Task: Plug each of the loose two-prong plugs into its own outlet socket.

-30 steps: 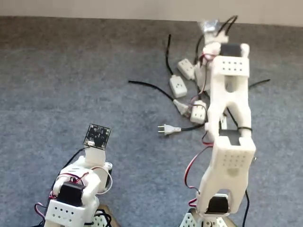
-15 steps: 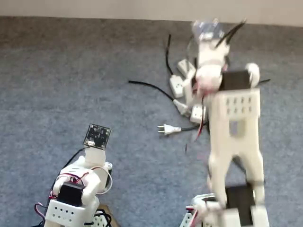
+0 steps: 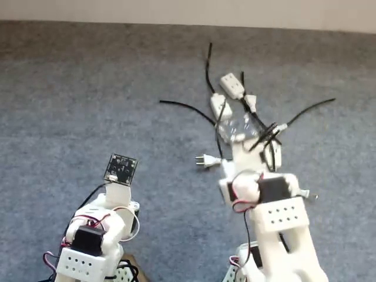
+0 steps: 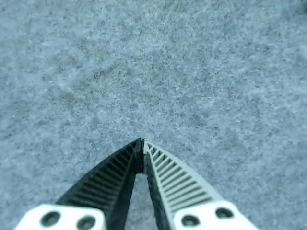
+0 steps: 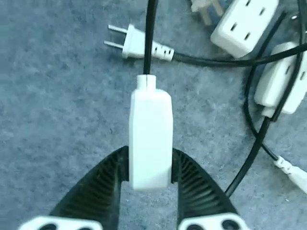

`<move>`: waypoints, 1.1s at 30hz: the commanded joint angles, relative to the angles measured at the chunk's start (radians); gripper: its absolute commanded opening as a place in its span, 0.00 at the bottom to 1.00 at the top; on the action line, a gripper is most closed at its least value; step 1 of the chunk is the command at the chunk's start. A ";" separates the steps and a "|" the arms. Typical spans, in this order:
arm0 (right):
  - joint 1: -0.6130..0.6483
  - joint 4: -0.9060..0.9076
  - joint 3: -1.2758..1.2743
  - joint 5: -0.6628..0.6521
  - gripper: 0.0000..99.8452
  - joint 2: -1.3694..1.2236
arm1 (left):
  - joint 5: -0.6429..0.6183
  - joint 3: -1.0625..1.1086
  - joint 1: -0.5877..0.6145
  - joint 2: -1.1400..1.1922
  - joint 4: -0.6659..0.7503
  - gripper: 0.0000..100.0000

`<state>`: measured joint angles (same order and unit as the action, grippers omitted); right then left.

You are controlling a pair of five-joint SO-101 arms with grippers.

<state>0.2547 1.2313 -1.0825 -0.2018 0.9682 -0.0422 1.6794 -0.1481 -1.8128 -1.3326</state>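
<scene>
Grey carpet (image 3: pixel 70 106) is your floor, op. The widest open stretch is in front of the left arm (image 3: pixel 94 235) and across the gap btw the two arms. The tight spot is the far right half, where cords and white blocks bunch up. The carpet's far edge meets a pale strip (image 3: pixel 117 10), well beyond the last block.

Vs 1 s ago: the right arm (image 3: pixel 276 217) was stretched long over the socket pile, and now it's folded back w/ its wrist much nearer the base. The block that lay closest to the plug is off the carpet. The long black cord (image 3: pixel 311 108) on the right lies on about the same line. The left arm hasn't budged.

Claws, near first:
- The left gripper (image 4: pixel 143 148) is closed, tips touching, nothing in it, just over carpet.
- The right gripper (image 5: pixel 149 153) is clamped on a white socket block (image 5: pixel 150 129), one finger on each long side. The block sticks out ahead of the fingers and its own cord (image 5: pixel 149 28) runs off its far end.

The loose plug (image 5: pixel 132 43) lies flat just past that far end. The held block's cord crosses over its body and both prongs are bare. From above, the same plug (image 3: pixel 205 159) sits just beside the right wrist, prongs aimed toward the left arm's side. Farther out, two more sockets (image 3: pixel 221 107) (image 3: pixel 232 85) lie close together on the carpet.
</scene>
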 commanded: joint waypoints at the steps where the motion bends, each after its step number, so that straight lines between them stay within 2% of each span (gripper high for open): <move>1: 0.005 -0.137 -0.159 -0.055 0.03 0.047 | -0.003 0.013 -0.021 -0.002 -0.003 0.01; 6: 0.005 -0.302 -0.269 -0.054 0.03 0.047 | -0.003 0.013 -0.021 -0.002 -0.003 0.01; 10: 0.005 -0.338 -0.303 -0.052 0.04 0.047 | -0.003 0.013 -0.021 -0.002 -0.003 0.01; 13: 0.001 -0.332 -0.298 -0.009 0.12 0.053 | -0.003 0.013 -0.021 -0.002 -0.003 0.01; 17: 0.005 -0.246 -0.194 0.043 0.24 0.054 | -0.003 0.013 -0.021 -0.002 -0.003 0.01; 21: 0.005 -0.039 0.041 0.044 0.24 0.054 | -0.003 0.013 -0.021 -0.002 -0.003 0.01; 24: -0.002 0.038 0.157 0.040 0.24 0.051 | -0.003 0.013 -0.021 -0.002 -0.003 0.01; 27: -0.038 0.005 0.102 0.025 0.24 0.047 | -0.003 0.013 -0.021 -0.002 -0.003 0.01; 33: -0.088 -0.222 -0.186 -0.133 0.24 0.053 | -0.003 0.013 -0.021 -0.002 -0.003 0.01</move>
<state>0.1964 1.1132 -1.1776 -0.2770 0.9973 -0.0422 1.6794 -0.1481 -1.8128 -1.3326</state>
